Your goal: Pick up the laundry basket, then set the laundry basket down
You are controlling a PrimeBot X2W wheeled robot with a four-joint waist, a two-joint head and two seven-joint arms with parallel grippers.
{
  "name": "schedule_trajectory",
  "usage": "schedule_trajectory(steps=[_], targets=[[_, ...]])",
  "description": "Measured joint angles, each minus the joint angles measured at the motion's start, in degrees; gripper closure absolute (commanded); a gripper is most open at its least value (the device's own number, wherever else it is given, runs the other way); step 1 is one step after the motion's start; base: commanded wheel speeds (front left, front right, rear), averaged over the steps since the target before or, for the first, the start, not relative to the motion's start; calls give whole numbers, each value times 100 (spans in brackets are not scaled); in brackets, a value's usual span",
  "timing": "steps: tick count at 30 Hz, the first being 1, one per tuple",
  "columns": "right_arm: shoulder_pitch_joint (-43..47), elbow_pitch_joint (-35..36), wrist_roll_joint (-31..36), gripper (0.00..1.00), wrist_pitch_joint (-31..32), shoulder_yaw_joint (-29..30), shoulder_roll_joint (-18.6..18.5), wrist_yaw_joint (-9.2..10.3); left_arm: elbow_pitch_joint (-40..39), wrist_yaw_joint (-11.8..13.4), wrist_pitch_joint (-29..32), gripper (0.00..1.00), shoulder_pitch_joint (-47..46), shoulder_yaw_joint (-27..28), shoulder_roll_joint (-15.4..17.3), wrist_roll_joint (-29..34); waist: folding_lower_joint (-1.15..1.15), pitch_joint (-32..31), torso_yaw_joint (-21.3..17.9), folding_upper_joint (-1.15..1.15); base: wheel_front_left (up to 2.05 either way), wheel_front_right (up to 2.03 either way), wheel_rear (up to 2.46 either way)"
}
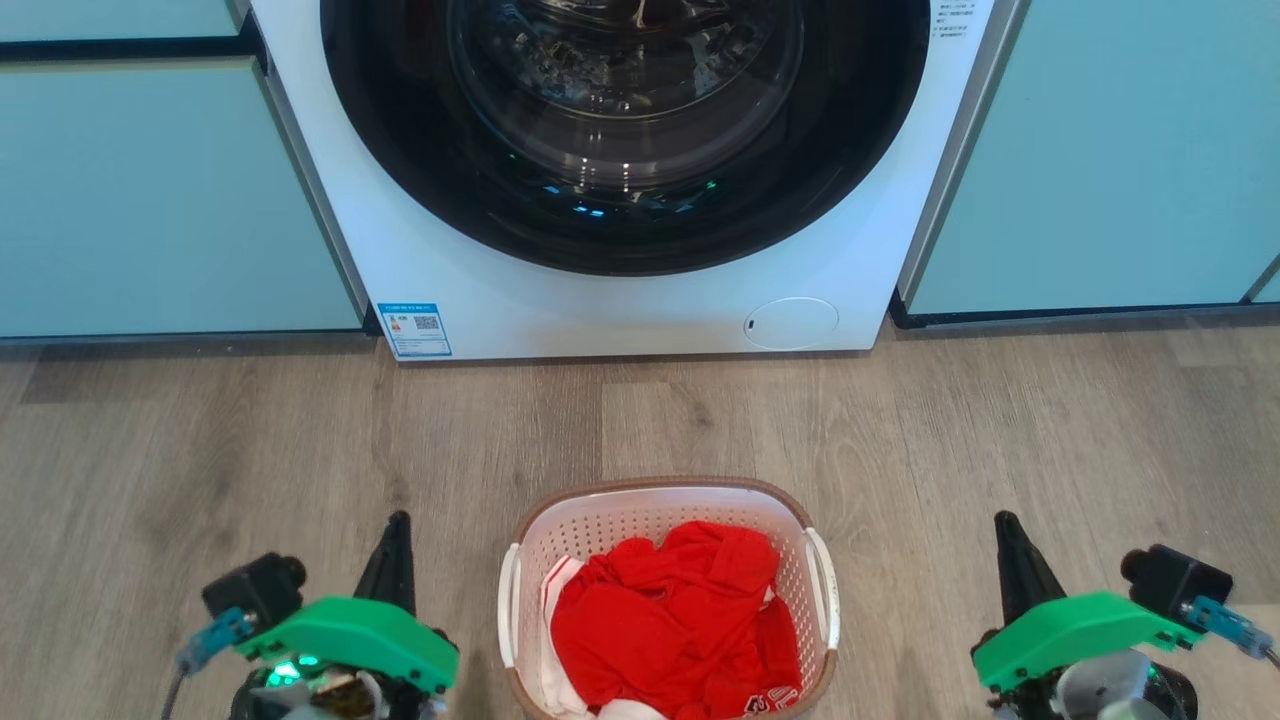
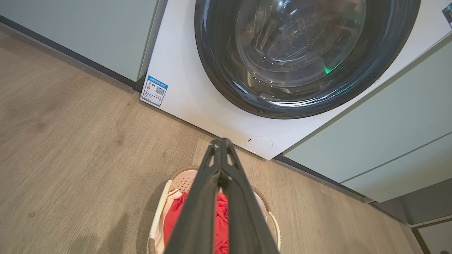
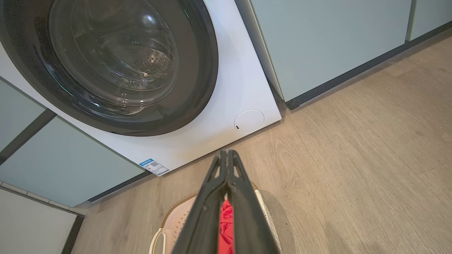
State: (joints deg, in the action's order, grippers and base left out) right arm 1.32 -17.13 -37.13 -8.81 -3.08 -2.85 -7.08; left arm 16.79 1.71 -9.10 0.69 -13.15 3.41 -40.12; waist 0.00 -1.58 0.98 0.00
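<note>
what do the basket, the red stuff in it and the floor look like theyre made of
The laundry basket looks like matte white moulded plastic, going by its even rows of holes; the brown rim looks woven, possibly plastic. The red clothing is soft fabric, lying crumpled in folds. The floor shows grey-brown wood grain in planks: wood or laminate, I cannot tell.
</note>
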Motion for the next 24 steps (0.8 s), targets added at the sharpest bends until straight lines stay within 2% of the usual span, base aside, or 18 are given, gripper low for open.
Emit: schedule_trajectory(steps=[24], targets=[[-128,35,-1567,100,370,243,-7,0,-32,-243,358,100,-78,434,11,-1503,0,50,-28,0,0,0,0]])
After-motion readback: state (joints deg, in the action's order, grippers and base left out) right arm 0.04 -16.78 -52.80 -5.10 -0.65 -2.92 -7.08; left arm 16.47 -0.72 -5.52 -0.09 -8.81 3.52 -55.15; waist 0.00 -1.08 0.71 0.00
